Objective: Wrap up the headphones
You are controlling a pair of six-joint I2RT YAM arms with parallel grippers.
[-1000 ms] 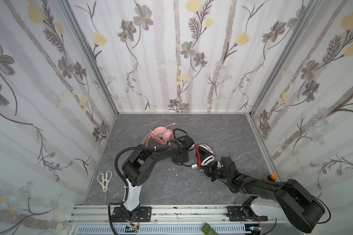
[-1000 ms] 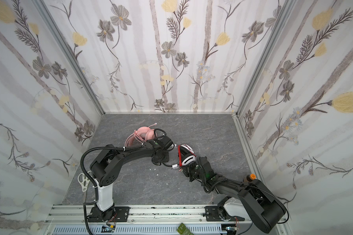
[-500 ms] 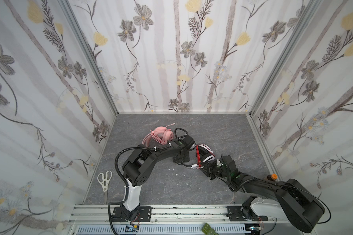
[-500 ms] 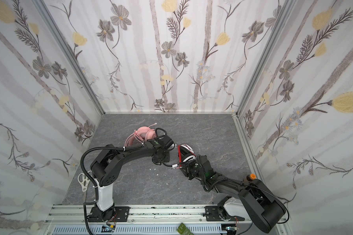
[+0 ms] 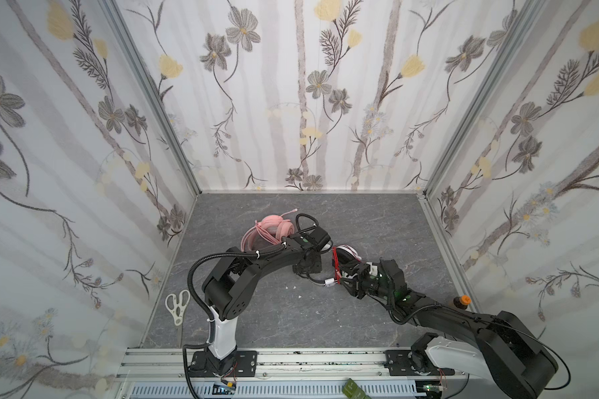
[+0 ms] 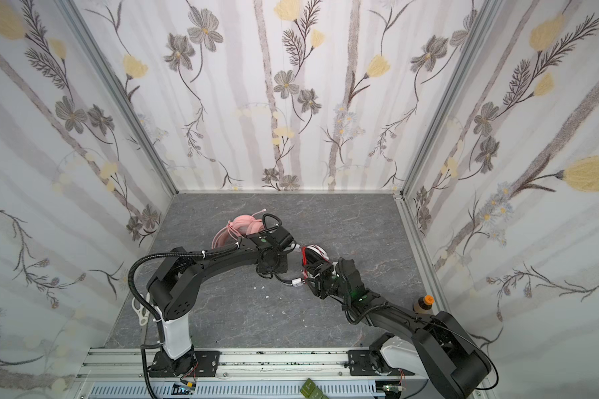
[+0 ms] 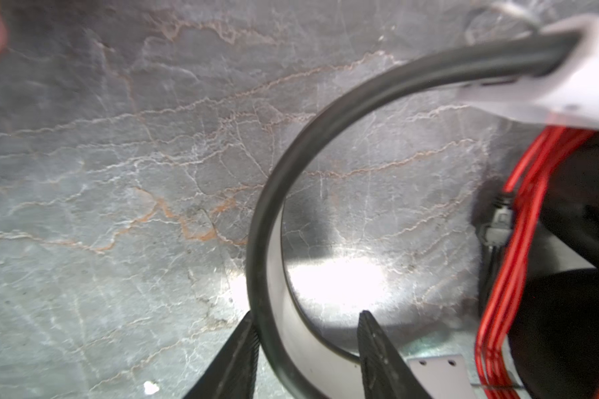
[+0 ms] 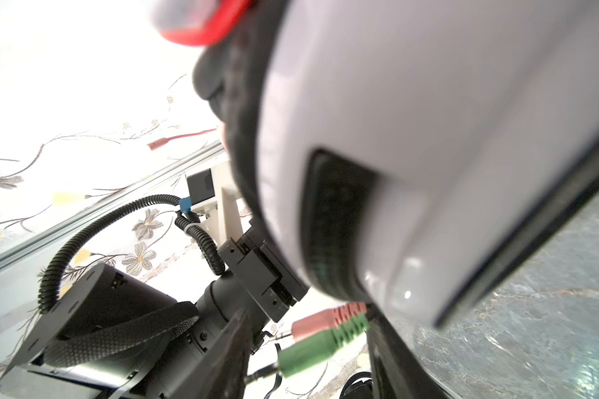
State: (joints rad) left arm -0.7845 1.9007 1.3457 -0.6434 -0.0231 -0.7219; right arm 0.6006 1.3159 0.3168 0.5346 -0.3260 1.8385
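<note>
Red cable (image 5: 335,264) sits wound on the white-and-black headset (image 5: 347,250): right end effector (image 8: 308,323) just opened, wrap likely done, left end effector (image 7: 306,324) is part open around the headband (image 7: 267,207).

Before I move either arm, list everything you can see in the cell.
pink headset: one, all pink, back of the table, behind the left arm's wrist.
white-and-black headset: one, white shells and black pads, mid-table.
red cable: one, red, in several strands across that headset.
audio plugs: two, one pink and one green, next to the white earcup.
scissors: one pair, white, left edge of the table.
bottle: one, dark with orange cap, right edge of the table.
table: one, grey marbled.
left gripper: one, black, part open around the white-and-black headset's headband.
right gripper: one, black, open, plugs between its fingers.
</note>
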